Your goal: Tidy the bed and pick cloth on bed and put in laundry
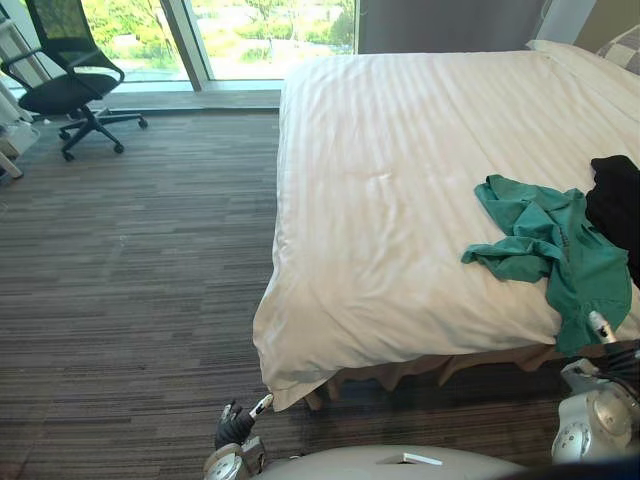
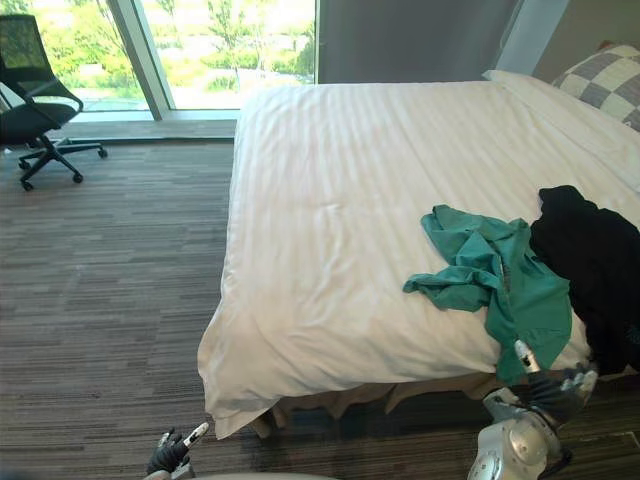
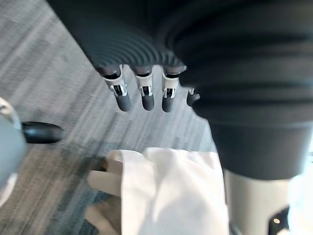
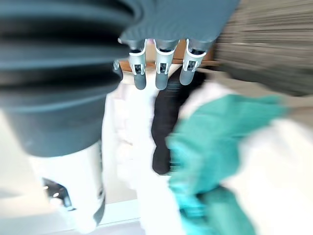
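A green cloth [image 1: 545, 245] lies crumpled on the near right part of the white bed [image 1: 400, 150], one end hanging over the near edge. A black cloth [image 2: 590, 250] lies just right of it, touching it. My right hand [image 2: 548, 388] is at the bed's near edge, just right of the hanging green end, with its fingers [image 4: 161, 68] straight and holding nothing. The green cloth [image 4: 220, 147] and black cloth [image 4: 166, 127] show past them. My left hand [image 1: 240, 425] hangs low over the floor by the bed's near left corner, its fingers [image 3: 146, 95] straight and empty.
A black office chair [image 1: 65, 80] stands at the far left by the window. A checked pillow [image 2: 605, 80] lies at the head of the bed, far right. Striped carpet [image 1: 140, 270] stretches left of the bed. The duvet corner [image 3: 171, 191] hangs near my left hand.
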You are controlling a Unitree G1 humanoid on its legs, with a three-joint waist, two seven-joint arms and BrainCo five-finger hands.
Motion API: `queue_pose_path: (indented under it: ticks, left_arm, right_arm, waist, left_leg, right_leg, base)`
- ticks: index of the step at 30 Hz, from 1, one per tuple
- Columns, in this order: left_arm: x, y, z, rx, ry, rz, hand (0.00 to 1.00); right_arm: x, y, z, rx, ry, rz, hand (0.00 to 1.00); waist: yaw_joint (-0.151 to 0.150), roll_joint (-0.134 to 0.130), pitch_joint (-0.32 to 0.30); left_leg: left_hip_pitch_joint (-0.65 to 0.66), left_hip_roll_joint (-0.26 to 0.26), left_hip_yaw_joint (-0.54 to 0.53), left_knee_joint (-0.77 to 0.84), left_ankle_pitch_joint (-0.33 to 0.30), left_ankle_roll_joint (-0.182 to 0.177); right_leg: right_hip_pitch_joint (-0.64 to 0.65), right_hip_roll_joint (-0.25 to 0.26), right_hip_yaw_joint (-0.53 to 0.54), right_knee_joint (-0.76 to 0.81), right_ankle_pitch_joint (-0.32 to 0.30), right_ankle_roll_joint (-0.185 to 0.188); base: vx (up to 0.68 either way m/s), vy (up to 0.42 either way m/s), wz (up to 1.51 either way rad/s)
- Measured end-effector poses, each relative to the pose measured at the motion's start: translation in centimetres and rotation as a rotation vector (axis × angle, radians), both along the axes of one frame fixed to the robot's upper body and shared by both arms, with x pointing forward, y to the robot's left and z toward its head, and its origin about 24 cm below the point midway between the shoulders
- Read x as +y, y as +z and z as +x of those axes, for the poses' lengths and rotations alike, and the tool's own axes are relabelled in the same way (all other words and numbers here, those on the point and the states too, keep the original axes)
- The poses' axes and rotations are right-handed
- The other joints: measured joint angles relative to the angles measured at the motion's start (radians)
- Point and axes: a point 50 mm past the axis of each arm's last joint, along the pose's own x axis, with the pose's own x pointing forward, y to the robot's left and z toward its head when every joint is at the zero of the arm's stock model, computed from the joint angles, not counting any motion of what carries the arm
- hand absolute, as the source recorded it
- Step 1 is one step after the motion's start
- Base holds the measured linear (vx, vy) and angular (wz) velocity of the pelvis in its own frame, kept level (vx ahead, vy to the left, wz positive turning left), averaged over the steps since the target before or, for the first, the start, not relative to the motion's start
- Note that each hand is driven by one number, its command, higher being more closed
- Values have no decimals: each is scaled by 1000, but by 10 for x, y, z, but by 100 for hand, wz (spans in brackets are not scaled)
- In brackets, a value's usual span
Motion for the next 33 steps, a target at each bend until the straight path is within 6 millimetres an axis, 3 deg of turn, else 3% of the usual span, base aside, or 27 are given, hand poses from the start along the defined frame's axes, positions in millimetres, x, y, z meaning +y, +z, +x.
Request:
queue_pose_path:
  ticks: [1, 5, 9, 14, 17, 20, 25, 27, 28, 30, 33]
  left_arm:
    - [0, -2, -2, 13, 7, -2, 0]
    - [-3, -3, 3, 13, -4, -12, 0]
    - [-3, -9, -3, 62, -56, -17, 0]
    - [5, -9, -3, 71, -97, 5, 0]
    - [8, -6, 6, 44, -117, 22, 0]
    - [7, -2, 22, -4, -145, 36, 0]
    - [7, 4, 43, -67, -142, 41, 0]
    - [15, 4, 49, -60, -126, 42, 0]
    - [19, 4, 51, -53, -111, 42, 0]
    - [24, 7, 59, -73, -93, 46, 0]
    - [22, 11, 71, -111, -55, 34, 0]
  right_arm:
    - [6, 21, 8, -58, 18, -79, 100]
    - [26, 50, 28, -163, 118, -179, 100]
    - [55, 75, 70, -231, 409, -310, 100]
    - [91, 86, 113, -226, 728, -433, 100]
    - [117, 90, 128, -237, 885, -473, 100]
    - [143, 98, 139, -266, 1002, -504, 100]
    - [189, 113, 152, -329, 1181, -543, 100]
    - [205, 117, 157, -357, 1231, -511, 100]
    - [226, 119, 159, -387, 1294, -467, 100]
    - [247, 118, 162, -395, 1359, -424, 100]
    - [273, 122, 173, -388, 1424, -384, 100]
  waist:
    - [-1, -3, 0]
    - [-1, -11, -8]
    - [0, -13, -15]
    - [11, -19, -7]
    - [40, -32, 22]
    - [64, -38, 77]
    - [111, -19, 181]
    - [120, -18, 218]
    - [133, -21, 252]
    - [141, -25, 284]
    - [157, -22, 336]
  left_leg:
    - [0, -1, 0, 0, -4, 0]
    - [-16, -5, -7, 4, -8, 1]
    - [-36, -17, -38, 6, -4, 8]
    - [-75, -21, -96, 39, -9, 17]
    - [-102, -20, -158, 68, -12, 21]
    - [-141, -20, -234, 95, -11, 22]
    - [-220, -21, -320, 143, 0, 36]
    - [-254, -23, -338, 162, 3, 40]
    - [-284, -26, -342, 183, 3, 41]
    - [-328, -31, -355, 210, 3, 41]
    - [-380, -32, -372, 249, 5, 44]
  right_leg:
    - [-2, -1, 2, 0, 0, 0]
    - [-14, -2, 4, -1, 2, 2]
    - [-21, -3, 9, -24, 12, 6]
    - [-17, -6, 8, -35, 30, 2]
    - [-3, -8, -25, -35, 30, 2]
    - [11, -9, -80, -33, 30, 2]
    - [-20, -20, -154, 19, 24, -5]
    - [-51, -29, -163, 53, 16, -10]
    - [-80, -39, -169, 82, 6, -12]
    - [-113, -51, -177, 107, -5, -9]
    - [-147, -59, -192, 135, -18, -19]
  base:
    - [40, 3, -4]
    - [58, 2, 4]
    - [79, -14, 12]
    - [26, -21, 26]
    - [-17, -40, 46]
    - [-50, -40, 68]
    - [-83, -11, 52]
    - [-73, 43, 23]
    - [-63, 35, 13]
    - [-93, 42, 19]
    - [-74, 17, 19]
